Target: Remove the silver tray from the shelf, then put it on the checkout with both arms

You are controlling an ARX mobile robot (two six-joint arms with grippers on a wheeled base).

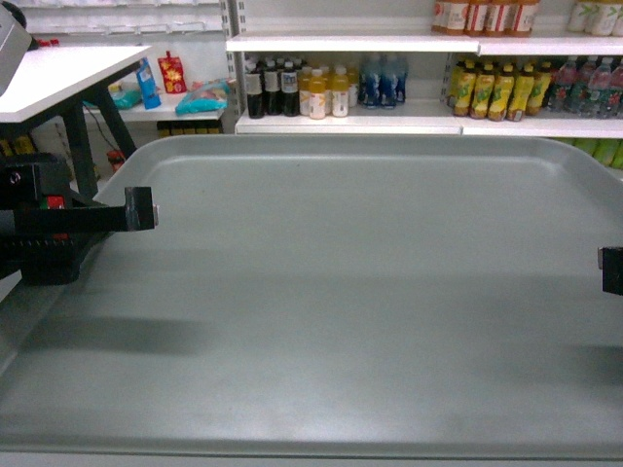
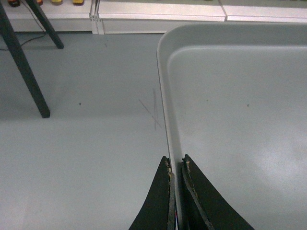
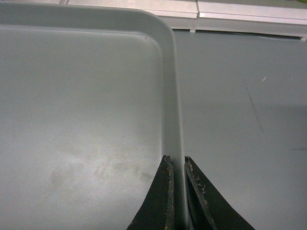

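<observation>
- Store shelving (image 1: pixel 409 125) stocked with drink bottles (image 1: pixel 297 89) fills the back of the head view, and bare grey floor (image 2: pixel 81 158) lies below in both wrist views.
- Between the two grippers hangs the silver tray (image 1: pixel 331 292), held up in the air, empty, roughly level and clear of any shelf board; it takes up most of the head view.
- Left gripper (image 2: pixel 175 164): its fingers (image 2: pixel 163 201) are clamped on the tray's left rim, one outside the edge and one inside, with the far rounded corner ahead of the tips.
- Right gripper (image 3: pixel 176 162): its fingers (image 3: pixel 160 201) pinch the right rim the same way, one on each side of the raised edge, with the far corner ahead of them.
- Beyond the left fingers stands a white table (image 1: pixel 58 78) on black slanted legs (image 2: pixel 24 72); I take it for the checkout, though no register or scanner shows.
- Judging by this, the lift off the shelf is done and the carry to the checkout is in hand.
- Next, the base or arms likely need to bring the tray toward that table top on the left, both grips kept level and moving together so the rim does not twist out of the thin pinch.
- Clearing the table edge and legs before lowering looks like the main risk.
</observation>
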